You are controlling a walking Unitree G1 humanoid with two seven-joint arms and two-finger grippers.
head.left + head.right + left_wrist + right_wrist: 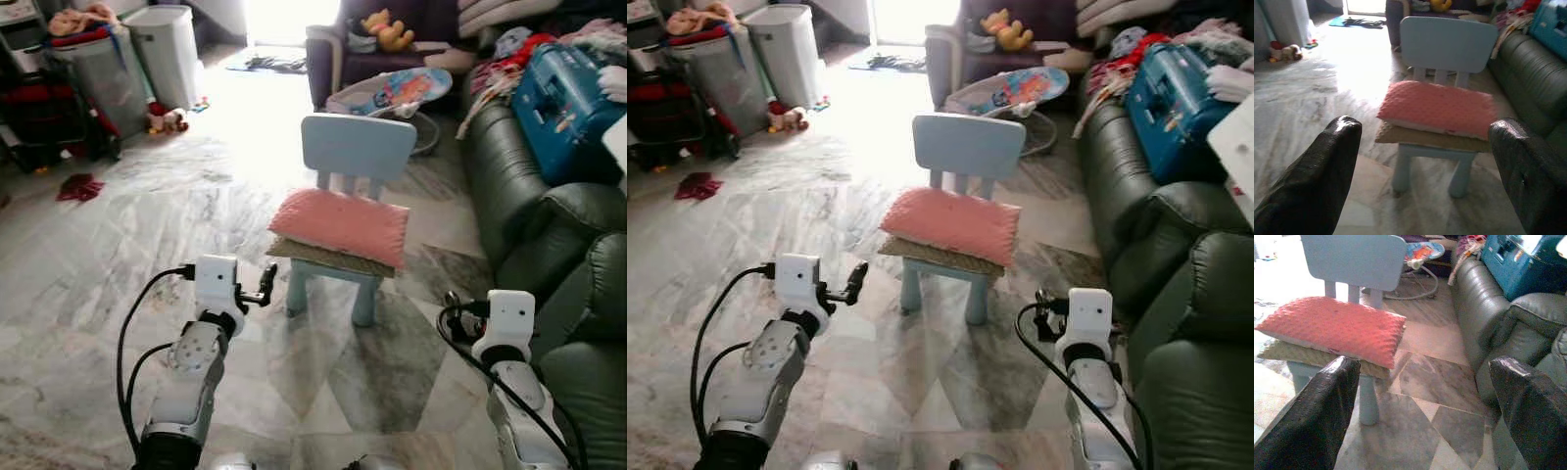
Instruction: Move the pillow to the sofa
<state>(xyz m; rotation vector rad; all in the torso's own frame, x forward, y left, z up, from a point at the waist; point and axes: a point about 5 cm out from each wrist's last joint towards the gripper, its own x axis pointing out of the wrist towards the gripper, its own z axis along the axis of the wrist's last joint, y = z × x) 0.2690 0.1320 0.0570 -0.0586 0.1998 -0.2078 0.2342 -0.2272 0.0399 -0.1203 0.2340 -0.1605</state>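
A pink pillow [341, 225] lies on a thin beige cushion [328, 258] on the seat of a small light-blue chair [358, 143], straight ahead of me. The dark green leather sofa [524, 211] runs along the right side, its near armrest [588, 294] beside my right arm. My left gripper [265, 284] hovers short of the chair's left front corner, fingers [1327, 166] spread wide with nothing between them. To the right of the chair, my right gripper [453, 302] is held low between chair and sofa. Its fingers [1322, 406] are also wide apart and hold nothing.
A blue suitcase [563, 103] and piled clothes [509, 59] take up the sofa's far seats. Behind the chair stand a baby bouncer [392, 93] and a purple armchair [338, 59]. White bins [167, 49] and a red cloth [78, 186] are at the far left on the marble floor [147, 245].
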